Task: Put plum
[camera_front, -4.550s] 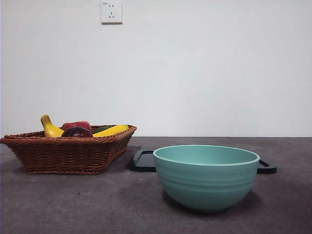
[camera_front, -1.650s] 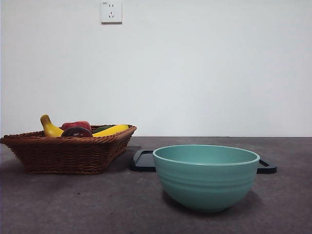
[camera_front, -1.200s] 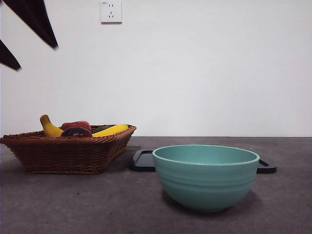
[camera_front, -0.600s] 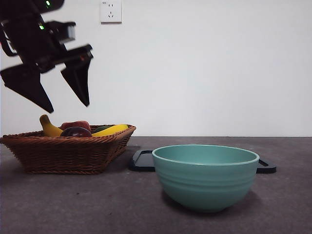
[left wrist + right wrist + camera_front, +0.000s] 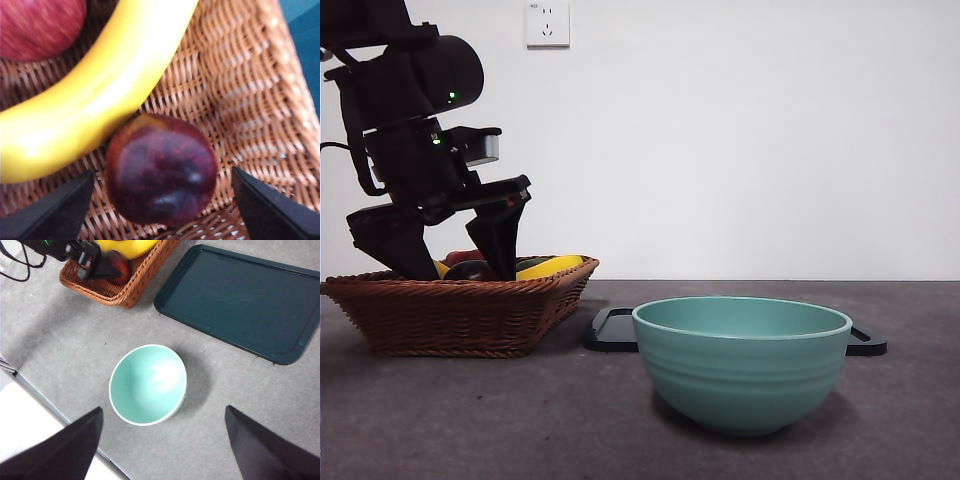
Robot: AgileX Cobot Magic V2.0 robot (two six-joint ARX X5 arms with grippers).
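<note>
Half a second back the left claw (image 5: 445, 262) hung above the basket (image 5: 460, 315); it has now dropped until its jaws dip inside the rim. The jaws stand wide apart, one on each side of the plum (image 5: 161, 169), and neither touches it.

The plum lies on the wicker floor close to the basket's wall, pressed against a banana (image 5: 95, 95). A redder fruit (image 5: 40, 27) sits beyond the banana. From the front, the plum's dark top (image 5: 470, 270) just shows between the jaws.

The basket stands near the desk's left edge, going by the front view. A teal bowl (image 5: 742, 362) sits toward the front edge, well apart from the basket, and a dark tray (image 5: 242, 300) lies behind it.

The right claw (image 5: 162, 445) waits high over the bowl with its jaws spread and nothing between them.

The step in hand looks like the reach for the plum, with the grasp not yet made. Next the jaws should probably sink a little lower and close squarely across the fruit's middle. Its skin is glossy and rounded, so an off-centre pinch could squirt it aside, and the banana leaning on it may get nudged. The task does not say where the plum goes; the bowl or the tray both seem possible.
</note>
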